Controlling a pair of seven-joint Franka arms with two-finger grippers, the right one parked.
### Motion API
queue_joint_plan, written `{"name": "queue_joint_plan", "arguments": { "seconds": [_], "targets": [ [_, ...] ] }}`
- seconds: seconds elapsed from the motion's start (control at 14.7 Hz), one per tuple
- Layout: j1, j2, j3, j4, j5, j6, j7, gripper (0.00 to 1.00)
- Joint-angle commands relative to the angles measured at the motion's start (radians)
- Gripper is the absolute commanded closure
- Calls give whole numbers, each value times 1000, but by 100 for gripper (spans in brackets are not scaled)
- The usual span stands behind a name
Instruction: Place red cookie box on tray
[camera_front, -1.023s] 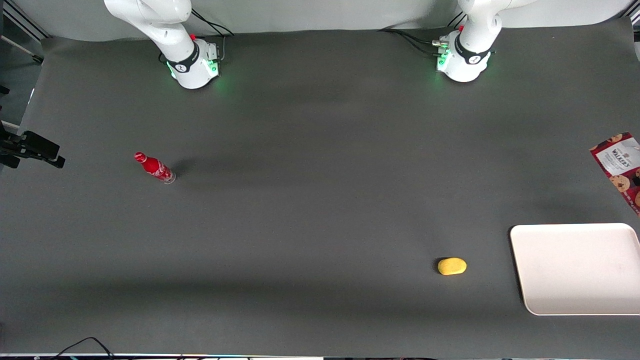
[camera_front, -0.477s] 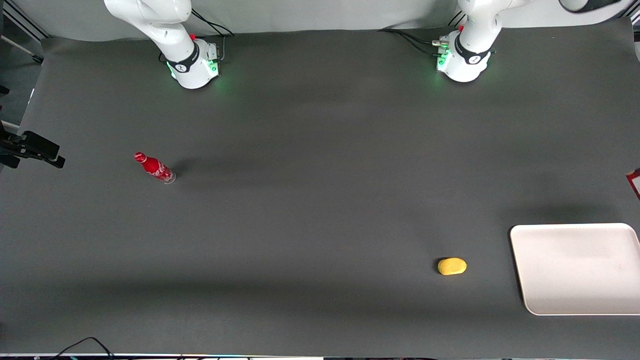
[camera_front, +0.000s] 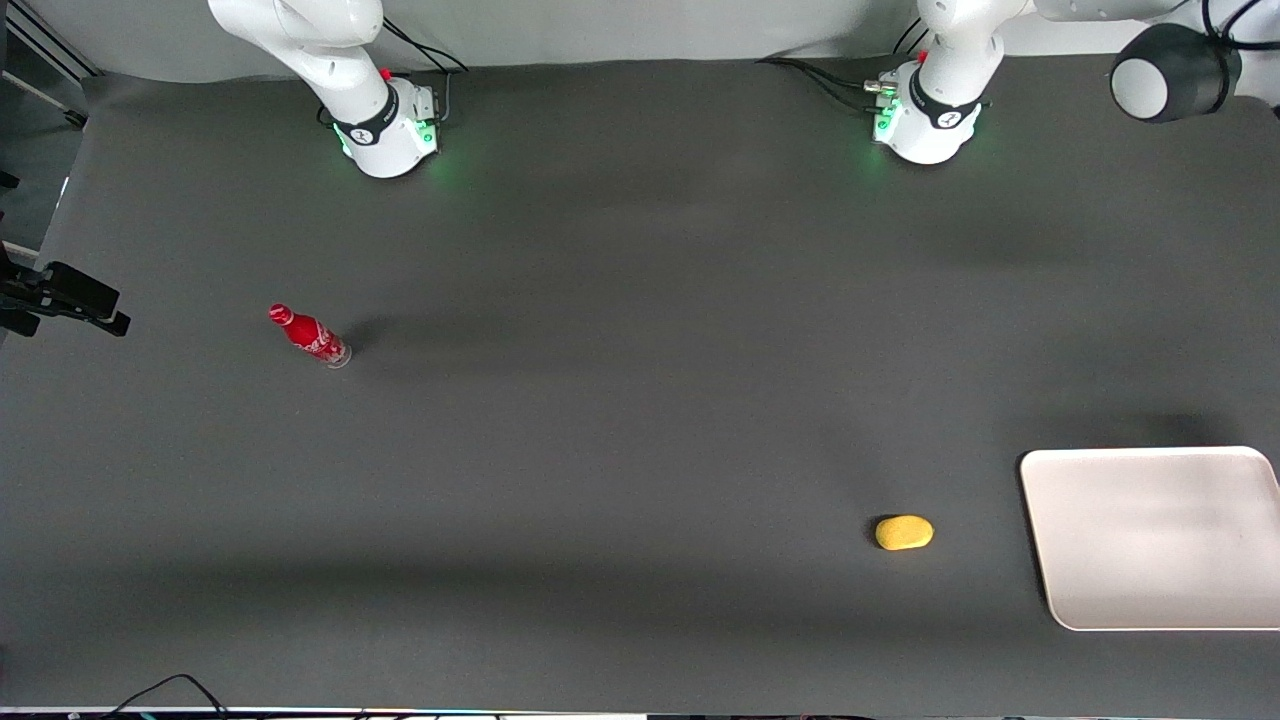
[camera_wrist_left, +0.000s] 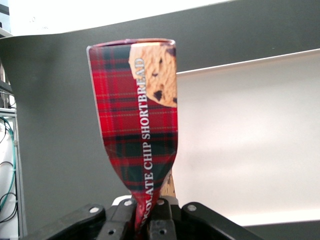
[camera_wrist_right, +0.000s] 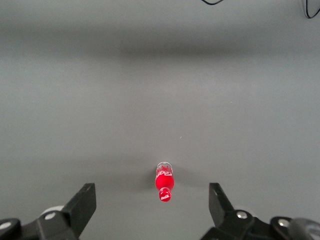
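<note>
Tartan cardboard, pinched and creased at its narrow end, marks the red cookie box (camera_wrist_left: 137, 130), a long flat carton printed with chocolate-chip cookies. The gripper (camera_wrist_left: 142, 220) has its jaws clamped on that end, holding the box in the air clear of the tray (camera_wrist_left: 250, 140), a smooth off-white rectangle with rounded corners and a low rim, lying on the dark matte table (camera_front: 640, 400).

red cookie box (camera_wrist_left: 137, 125) gone from front view, pinched in tool (camera_wrist_left: 148, 222), arm elbow now visible
</note>
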Motion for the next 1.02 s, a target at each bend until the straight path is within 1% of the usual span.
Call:
{"name": "queue_joint_plan", "arguments": {
  "seconds": [0.0, 0.14, 0.34, 0.68, 0.82, 0.95],
  "targets": [
    [20, 100, -7, 64, -29, 53, 36, 100],
    [21, 142, -9, 64, -32, 56, 27, 100],
    [23, 157, -6, 58, -30, 41, 17, 100],
    [27, 176, -6, 53, -30, 9, -81, 100],
    [27, 177, -6, 50, -30, 23, -82, 100],
    [29, 180, -6, 38, -32, 55, -73, 30]
  ]
}}
